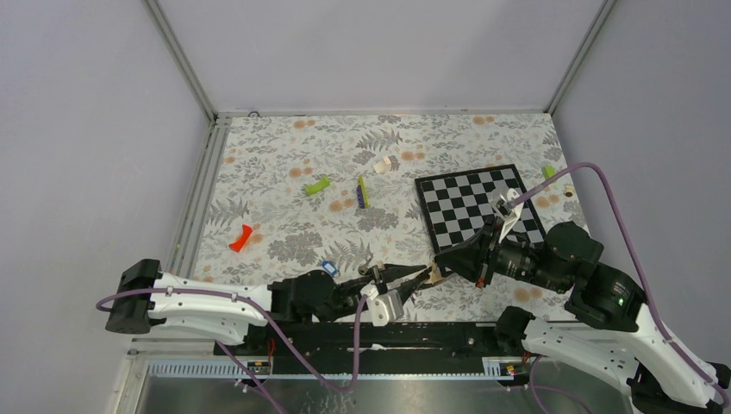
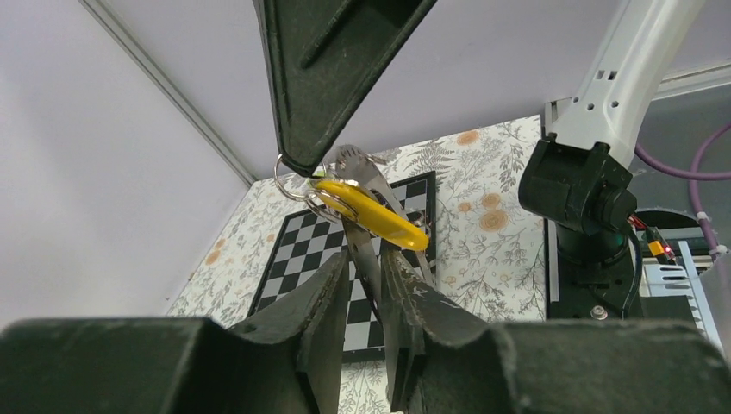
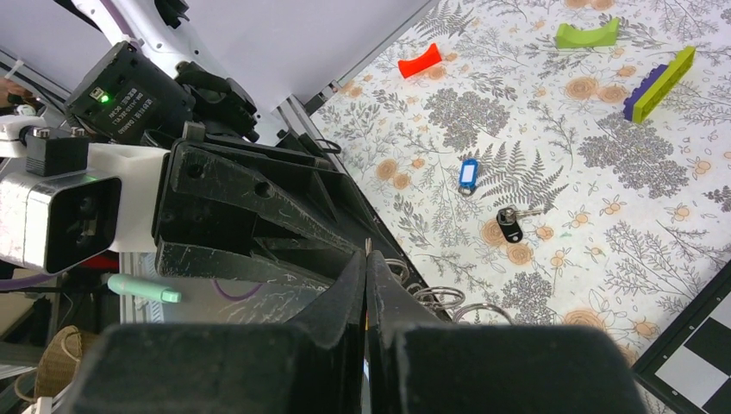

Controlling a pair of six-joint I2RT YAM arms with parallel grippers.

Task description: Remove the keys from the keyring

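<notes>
One big silver keyring hung in the air at the 6 o'clock edge of the table. The left gripper was still part open around its metal band. A yellow key was still on it. The right gripper came in from 12 o'clock in the left wrist view, its fingers pressed tight together, with the tip at the yellow key's small loop. I could not tell if it pinched that loop.

A blue key lay loose on the table, and a black key lay at its 3 o'clock. From above, the chessboard lay at 1 o'clock of the keyring.
</notes>
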